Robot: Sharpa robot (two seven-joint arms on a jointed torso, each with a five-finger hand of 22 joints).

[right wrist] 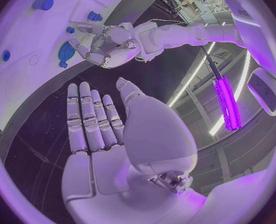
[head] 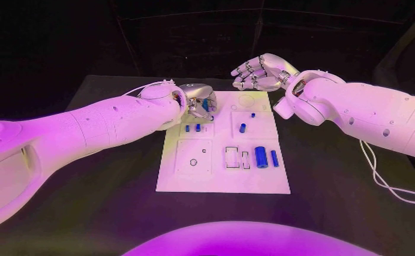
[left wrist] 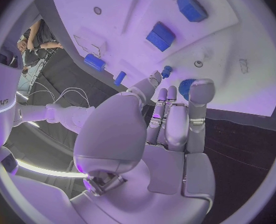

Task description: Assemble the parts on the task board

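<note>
Left hand (head: pixel 197 101) hovers over the white board's (head: pixel 207 181) ten o'clock corner, fingers curled, holding nothing; right hand (head: pixel 262 72), at one o'clock, loosely curled, empty.

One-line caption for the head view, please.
Left hand hovers over the white task board's far left corner among blue parts; right hand waits open beyond it.

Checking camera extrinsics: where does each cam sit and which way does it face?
Head: above, looking down at the board; both arms enter.
Left wrist: behind the left robot hand, facing the board and a round blue part.
Right wrist: behind the right robot hand, facing the board's edge.
Shared: both wrist views show that part.
</note>
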